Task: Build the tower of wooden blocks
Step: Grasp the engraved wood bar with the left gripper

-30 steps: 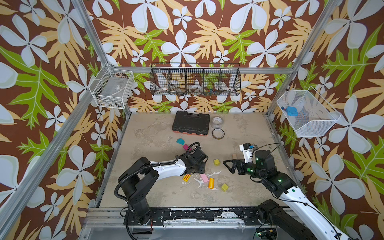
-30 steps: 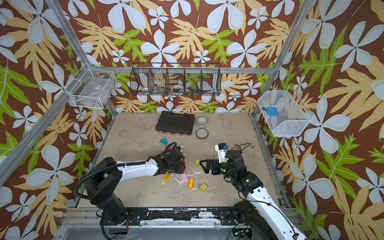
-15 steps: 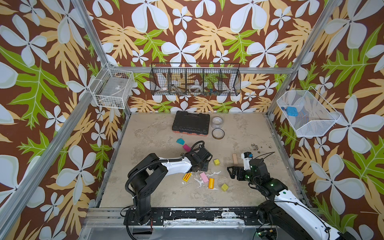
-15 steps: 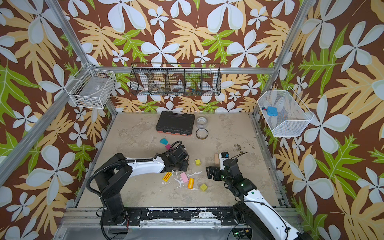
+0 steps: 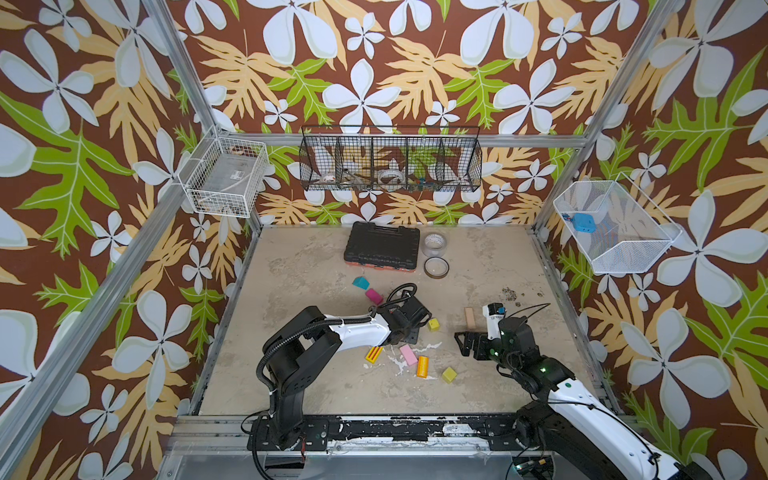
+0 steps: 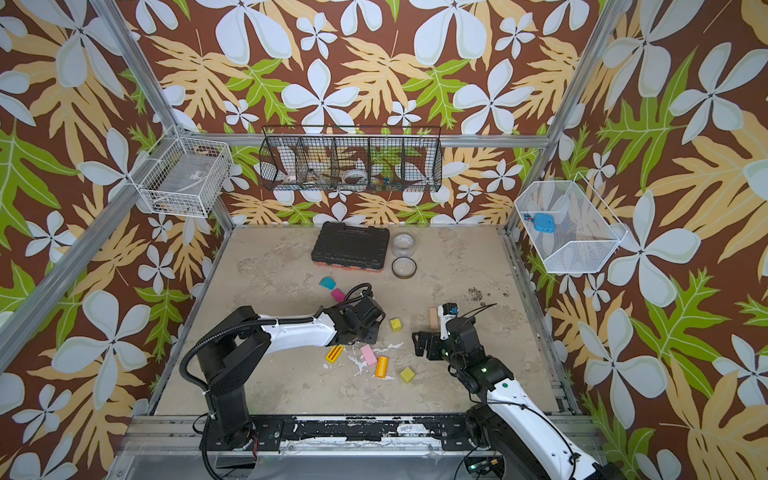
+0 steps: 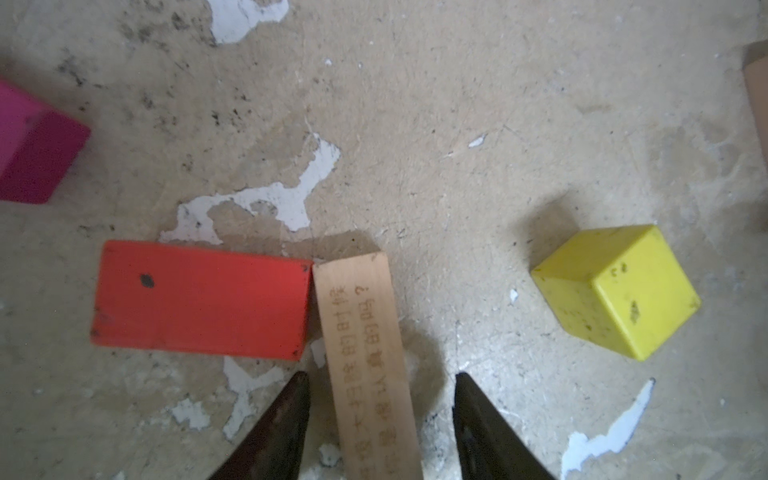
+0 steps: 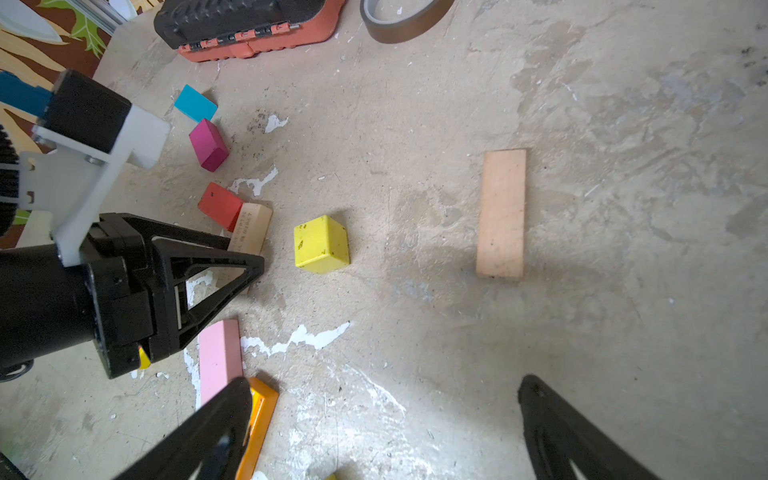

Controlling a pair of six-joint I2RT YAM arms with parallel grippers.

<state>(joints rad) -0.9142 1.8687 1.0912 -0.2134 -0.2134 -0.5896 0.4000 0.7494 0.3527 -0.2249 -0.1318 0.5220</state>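
Observation:
No tower stands in view; the wood blocks lie singly on the table. In the left wrist view my left gripper (image 7: 379,374) is open astride an engraved plain wood bar (image 7: 365,353), with a gap at each finger. A red block (image 7: 201,299) touches that bar's far end. Nearby lie a yellow cube (image 5: 434,324), a magenta block (image 5: 373,296) and a teal wedge (image 5: 360,282). My right gripper (image 5: 467,345) is wide open and empty, just in front of a second plain wood bar (image 5: 469,318). A striped yellow brick (image 5: 373,354), pink brick (image 5: 408,354), orange cylinder (image 5: 422,366) and yellow-green cube (image 5: 449,374) lie towards the front.
A black tool case (image 5: 381,247) and two tape rolls (image 5: 436,267) sit at the back of the table. Wire baskets hang on the left (image 5: 226,183), back (image 5: 390,164) and right (image 5: 615,230) walls. The left arm's elbow (image 5: 301,349) rises over the front left.
The right arm drew back toward the front, and its gripper came down closer to the table. The left gripper shifted slightly right, its elbow rising.

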